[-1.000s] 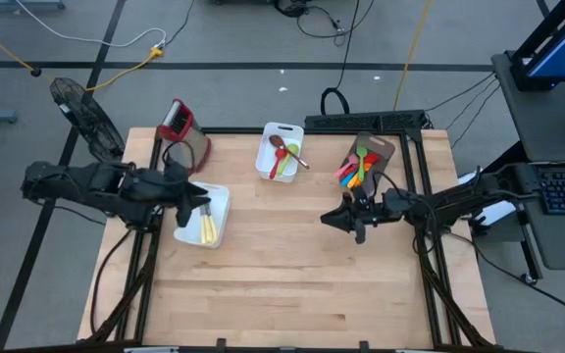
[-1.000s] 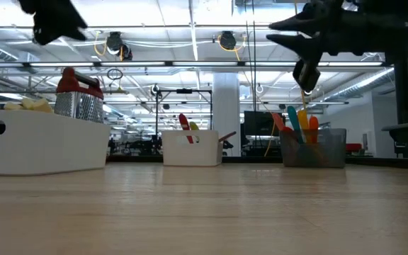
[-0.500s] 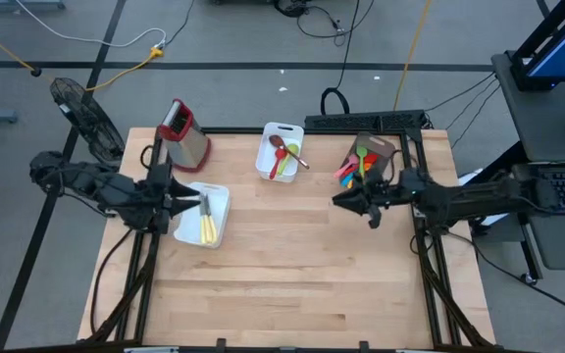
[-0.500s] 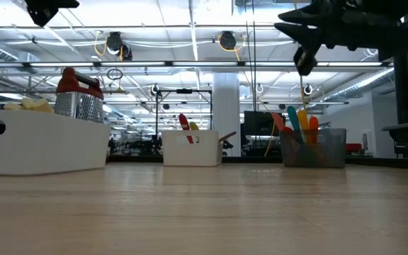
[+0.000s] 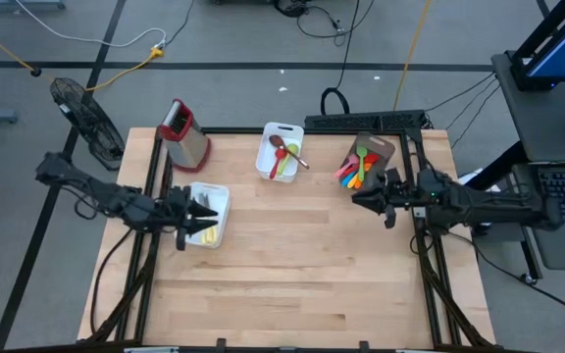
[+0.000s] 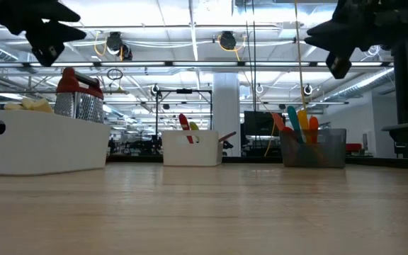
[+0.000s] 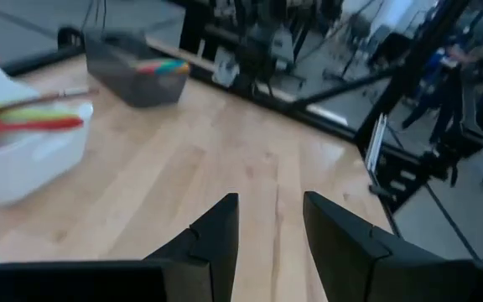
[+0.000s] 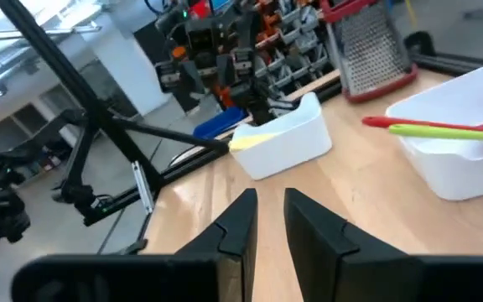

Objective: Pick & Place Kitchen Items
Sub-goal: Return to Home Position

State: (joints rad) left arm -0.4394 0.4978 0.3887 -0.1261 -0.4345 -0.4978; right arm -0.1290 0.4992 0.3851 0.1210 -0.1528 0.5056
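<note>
Cream-handled knives (image 5: 208, 228) lie in the left white tub (image 5: 220, 201). A red spoon (image 5: 279, 155), a green utensil and a wooden spoon lie in the far middle white tub (image 5: 281, 132). Several coloured utensils (image 5: 354, 169) stand in the brown holder (image 5: 379, 147) at the far right. My left gripper (image 5: 204, 209) hovers open and empty above the left tub; it also shows in the left wrist view (image 7: 271, 201). My right gripper (image 5: 358, 199) hangs in the air just near of the holder, its fingers a narrow gap apart (image 8: 270, 195) and empty.
A red-topped metal grater (image 5: 182, 132) stands at the far left corner, beyond the left tub. A fan (image 5: 81, 108) stands off the table's left. The bare wooden tabletop (image 5: 292, 284) stretches across the middle and near half.
My right gripper has gone toward the table's right edge and a little toward the far edge, staying high. My left gripper has stayed over the left tub, rising and then coming down again a little toward the near edge. Nothing on the table has moved.
</note>
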